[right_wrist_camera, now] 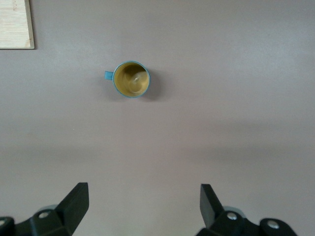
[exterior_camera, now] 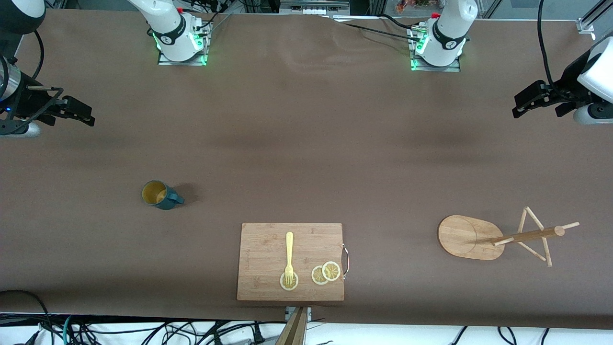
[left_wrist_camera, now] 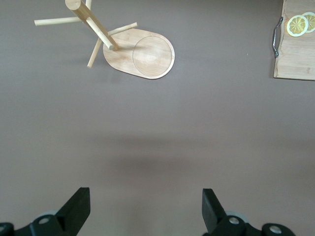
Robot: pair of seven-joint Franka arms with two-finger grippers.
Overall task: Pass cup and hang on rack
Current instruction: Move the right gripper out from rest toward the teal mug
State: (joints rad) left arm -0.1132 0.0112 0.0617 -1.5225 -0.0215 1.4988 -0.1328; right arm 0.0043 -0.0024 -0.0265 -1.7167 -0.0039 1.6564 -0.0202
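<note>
The cup (exterior_camera: 158,194), dark teal with a yellowish inside, stands upright on the brown table toward the right arm's end; its handle points toward the cutting board. The right wrist view shows the cup (right_wrist_camera: 131,79) from above. The rack (exterior_camera: 467,237), a light wooden mug tree with an oval base and thin pegs, stands toward the left arm's end, and the rack (left_wrist_camera: 140,54) also shows in the left wrist view. My right gripper (exterior_camera: 85,115) (right_wrist_camera: 143,194) hangs open and empty, well apart from the cup. My left gripper (exterior_camera: 521,106) (left_wrist_camera: 145,196) hangs open and empty, away from the rack.
A rectangular wooden cutting board (exterior_camera: 268,244) lies near the table's front edge between cup and rack. On it are a yellow fork (exterior_camera: 289,256) and three lemon slices (exterior_camera: 325,273). A metal handle (exterior_camera: 346,261) sits on the board's edge.
</note>
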